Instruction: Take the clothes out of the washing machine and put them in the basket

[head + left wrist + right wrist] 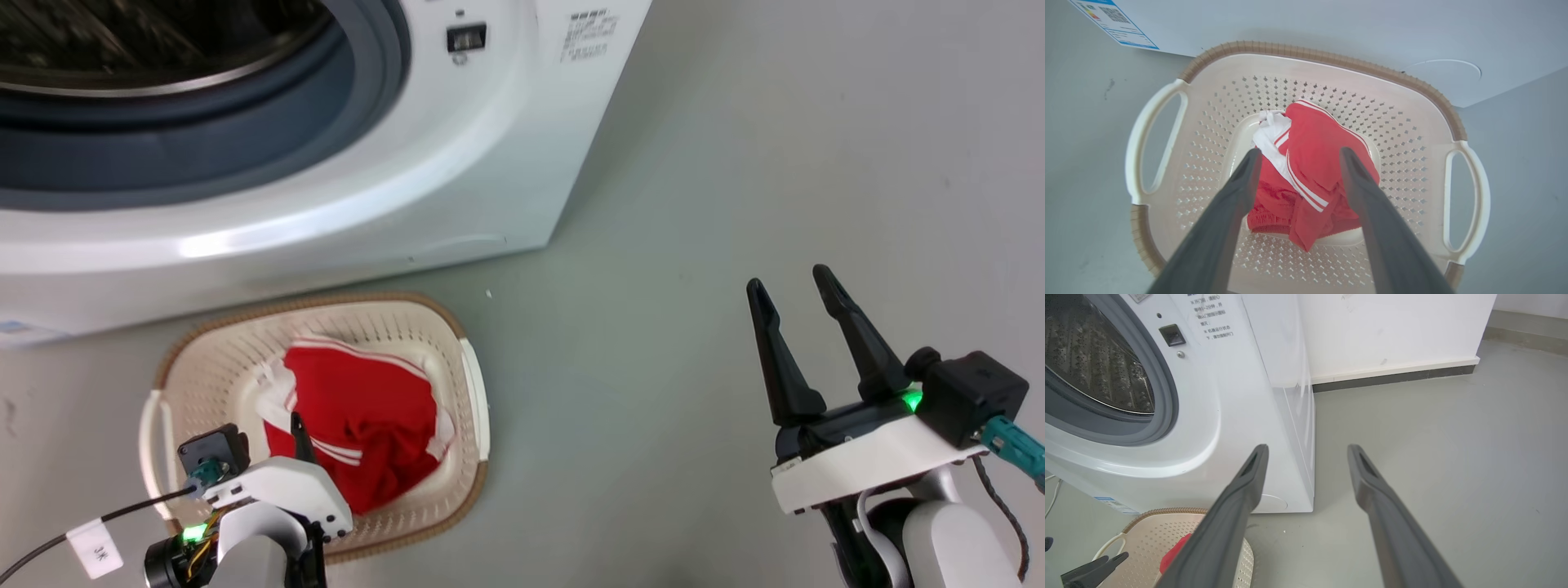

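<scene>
Bright, even indoor light, prob. from overhead, soft glare streak along the washing machine front, faint shadow beside it on the floor, drum interior dim, wrist views w/ wide-angle bending at edges, head view sharp.

The grey floor carries the white washing machine at far left, with the cream basket just nearer.

Glossy white casing, grey rubber rim: washing machine. Matt cream perforated plastic: basket. Soft red cloth: clothes.
</scene>
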Motion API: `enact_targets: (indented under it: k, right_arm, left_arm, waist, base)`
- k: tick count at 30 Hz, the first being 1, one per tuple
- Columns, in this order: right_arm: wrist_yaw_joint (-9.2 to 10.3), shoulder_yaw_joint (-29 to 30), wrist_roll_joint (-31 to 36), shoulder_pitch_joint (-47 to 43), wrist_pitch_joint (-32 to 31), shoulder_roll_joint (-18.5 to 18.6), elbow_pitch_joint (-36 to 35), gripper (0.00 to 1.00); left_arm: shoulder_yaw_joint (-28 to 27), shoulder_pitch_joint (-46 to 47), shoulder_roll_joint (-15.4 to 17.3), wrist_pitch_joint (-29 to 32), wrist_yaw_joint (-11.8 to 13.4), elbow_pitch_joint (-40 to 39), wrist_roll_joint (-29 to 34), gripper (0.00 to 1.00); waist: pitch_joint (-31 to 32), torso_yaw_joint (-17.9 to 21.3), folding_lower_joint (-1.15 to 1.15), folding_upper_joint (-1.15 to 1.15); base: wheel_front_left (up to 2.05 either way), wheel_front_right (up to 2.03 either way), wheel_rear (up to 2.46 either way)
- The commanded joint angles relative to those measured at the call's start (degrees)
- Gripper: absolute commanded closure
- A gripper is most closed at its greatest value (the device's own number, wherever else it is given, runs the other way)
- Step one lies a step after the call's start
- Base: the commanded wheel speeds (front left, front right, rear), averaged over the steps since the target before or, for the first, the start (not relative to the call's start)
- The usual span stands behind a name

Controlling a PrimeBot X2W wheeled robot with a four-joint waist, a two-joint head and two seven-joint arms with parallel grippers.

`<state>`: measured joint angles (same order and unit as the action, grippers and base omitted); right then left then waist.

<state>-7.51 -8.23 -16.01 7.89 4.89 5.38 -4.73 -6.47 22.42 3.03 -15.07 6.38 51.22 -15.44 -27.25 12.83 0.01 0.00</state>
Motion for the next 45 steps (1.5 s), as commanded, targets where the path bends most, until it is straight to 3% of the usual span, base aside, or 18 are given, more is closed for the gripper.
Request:
enact_targets:
  k: [1, 10, 25, 35, 45]
  right_arm:
    - [0.04, 0.3, 0.6, -1.5, -0.9, -0.4, -0.4, 0.0]
    - [0.04, 2.9, 3.6, -5.0, -3.7, -1.7, -1.6, 0.0]
    - [0.04, 4.9, 8.4, -12.9, -7.6, -2.5, -3.1, 0.0]
    - [0.04, 6.0, 7.9, -16.1, -7.6, -2.6, -2.3, 0.0]
    - [0.04, 5.6, 7.7, -15.9, -7.2, -2.6, -2.0, 0.0]
  left_arm:
    - [-0.5, -2.0, -0.2, -0.1, 0.4, -2.0, 0.5, 0.0]
    - [3.5, -5.3, -0.1, -0.1, 0.3, -11.7, 0.4, 0.0]
    - [10.6, -19.1, -0.2, -0.1, 2.0, -40.7, 5.0, 0.0]
    - [12.9, -26.6, 1.5, 4.4, 2.7, -52.5, 7.1, 0.0]
    - [13.1, -29.2, 3.0, 8.2, 3.3, -56.4, 7.2, 0.0]
  waist:
    - [6.8, -1.9, -0.01, 0.0]
    - [15.1, -4.6, -0.01, 0.0]
    - [26.9, -8.5, -0.01, 0.0]
    - [29.7, -11.7, -0.01, 0.0]
    - [29.8, -12.3, -0.01, 0.0]
  base:
    - [0.0, 0.0, 0.0]
    - [0.0, 0.0, 0.0]
    - [0.0, 0.0, 0.0]
    - [0.0, 0.0, 0.0]
    - [0.0, 0.0, 0.0]
